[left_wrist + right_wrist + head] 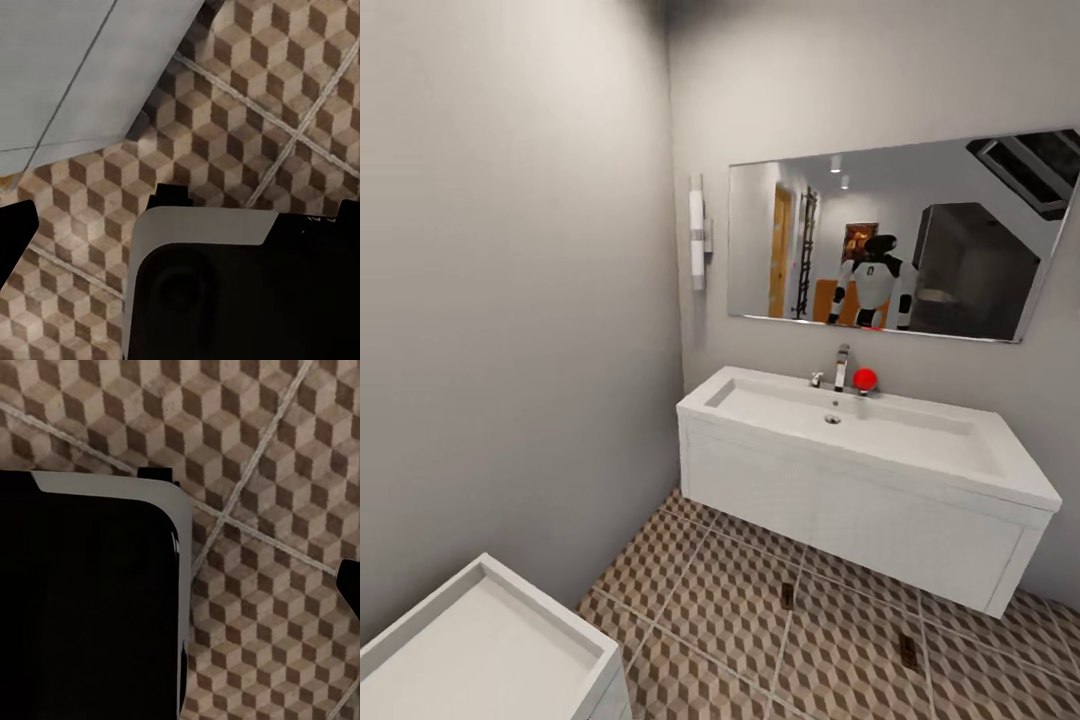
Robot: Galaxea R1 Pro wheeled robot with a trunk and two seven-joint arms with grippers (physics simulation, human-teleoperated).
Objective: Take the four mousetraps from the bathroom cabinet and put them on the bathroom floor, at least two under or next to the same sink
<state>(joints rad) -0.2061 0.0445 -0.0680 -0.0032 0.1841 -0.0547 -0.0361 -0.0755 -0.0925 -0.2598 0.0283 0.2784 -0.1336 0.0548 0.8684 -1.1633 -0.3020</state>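
On the floor [740, 590] in front of the sink [880, 470] there are two traps lying flat on the cube-pattern tiles: one [787, 596] just ahead of the vanity's front, around the middle, and another [908, 651] further right and a bit closer to me. They're well apart from each other, both tiny compared to a tile. The sink itself is a white basin with a chrome tap [841, 367] and a red ball [864, 379] sitting right beside the tap. A mirror [890, 240] above it shows me standing in the room. A white tray-top unit [490, 640] is at my near left.

My wrist cams just look down at tiles past my own body panels. Dark bits at the edges could be my fingers, but honestly I can't tell if either pair is apart or together.
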